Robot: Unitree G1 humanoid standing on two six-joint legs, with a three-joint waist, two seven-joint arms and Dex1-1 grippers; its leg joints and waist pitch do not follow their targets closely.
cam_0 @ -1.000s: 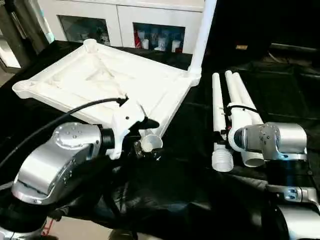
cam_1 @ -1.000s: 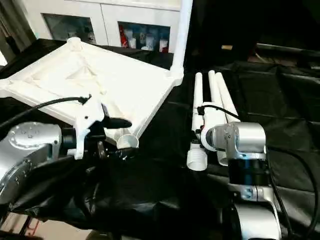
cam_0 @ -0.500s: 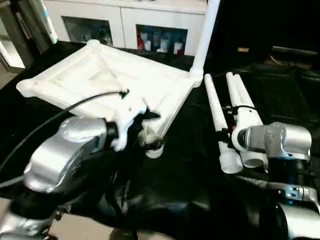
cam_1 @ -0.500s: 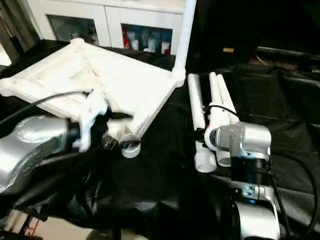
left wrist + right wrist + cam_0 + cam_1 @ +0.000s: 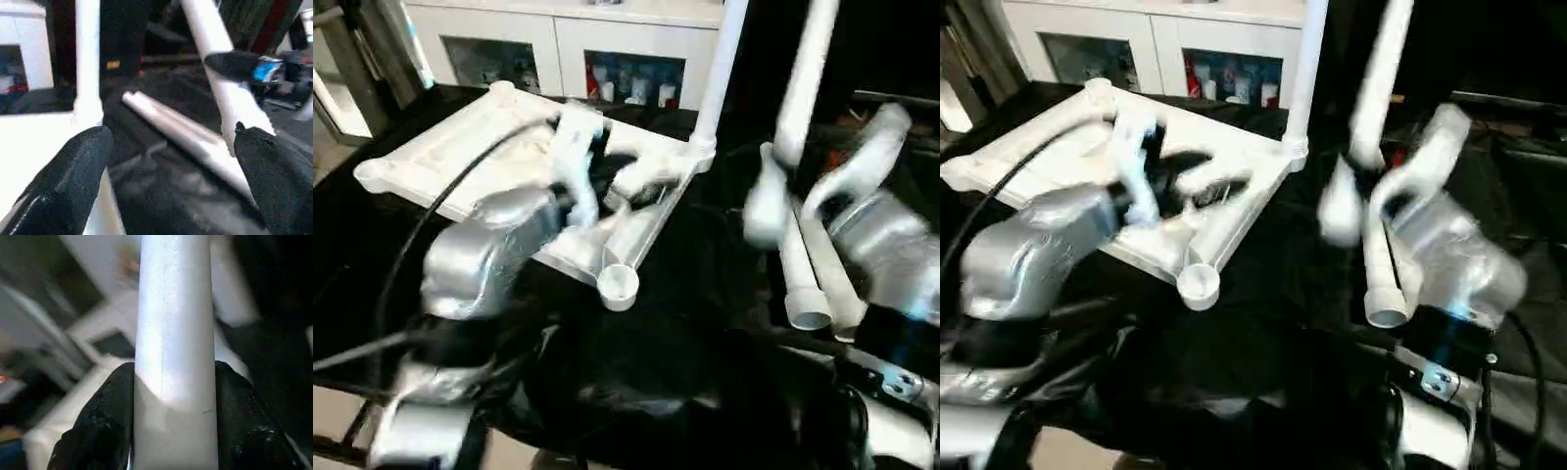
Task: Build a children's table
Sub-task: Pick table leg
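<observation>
The white tabletop [image 5: 460,147] lies underside up on the black-draped table, and one leg [image 5: 717,69] stands upright in its far right corner socket. The near corner socket [image 5: 619,282] is open. My right gripper [image 5: 173,382] is shut on a second white leg [image 5: 793,108], held off the table and nearly upright, to the right of the tabletop. Two more legs [image 5: 808,279] lie on the drape under it. My left gripper [image 5: 171,147] hovers open over the tabletop's right side with nothing between its black fingers [image 5: 73,171].
A white cabinet [image 5: 558,44] with glass doors stands behind the work table. Black drape [image 5: 685,372] covers the table, bunched towards its front edge. Dark equipment sits at the back right.
My right gripper closed on a leg and lifted it from the pile, swinging it nearly upright. My left arm rose from the near socket to above the tabletop.
</observation>
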